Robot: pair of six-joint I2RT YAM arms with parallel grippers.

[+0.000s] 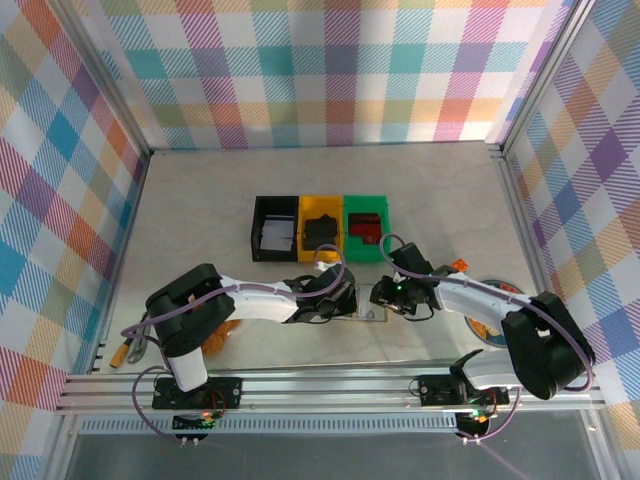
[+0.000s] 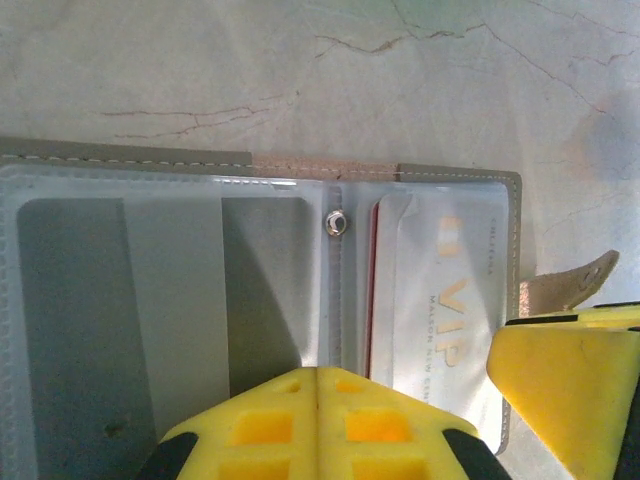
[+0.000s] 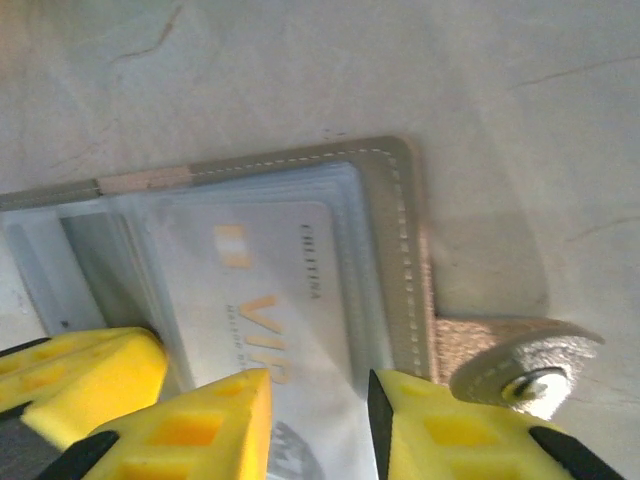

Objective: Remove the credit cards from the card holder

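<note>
open card holder (image 2: 450,172), vip card (image 2: 440,300) inside

Credit card (image 2: 440,290) in card holder (image 2: 150,300) on table (image 2: 300,70)

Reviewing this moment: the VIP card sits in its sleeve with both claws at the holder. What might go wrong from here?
1. The right claw stands open over the VIP card, which lies flat under clear plastic; it may pinch the sleeve instead of the card.
2. The left claw, shut, seems to press only the near middle of the card holder; a pull could drag the holder along.
</note>
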